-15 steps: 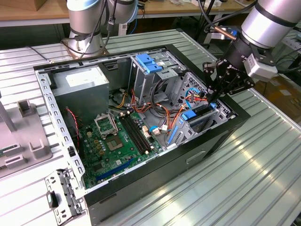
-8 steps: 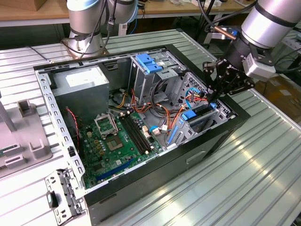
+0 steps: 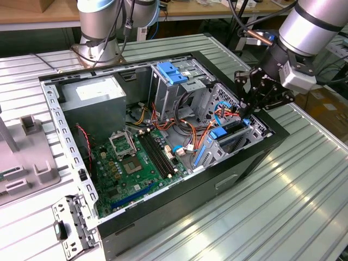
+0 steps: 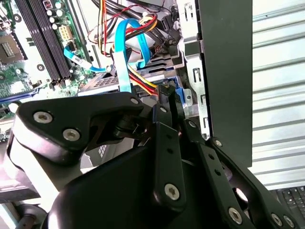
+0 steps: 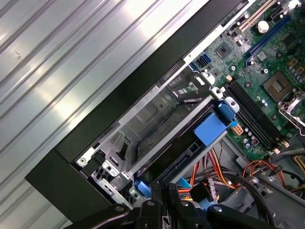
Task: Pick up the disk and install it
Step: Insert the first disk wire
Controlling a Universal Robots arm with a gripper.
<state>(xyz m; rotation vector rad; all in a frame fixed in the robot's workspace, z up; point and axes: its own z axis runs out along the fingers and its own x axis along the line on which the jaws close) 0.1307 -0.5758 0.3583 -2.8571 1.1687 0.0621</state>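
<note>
Exterior view: gripper (image 3: 246,111) just above disk (image 3: 231,136) seated in case bay.

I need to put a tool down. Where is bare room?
Free: ribbed table on the exterior view's right of the case. Crowded: the drive bay corner, with the gripper, disk and cables.

The black linkage gripper (image 3: 251,109) hides its own fingertips down among the cables at the drive bay, and the flat black hard drive with blue ends (image 3: 231,136) sits mostly buried there.
</note>
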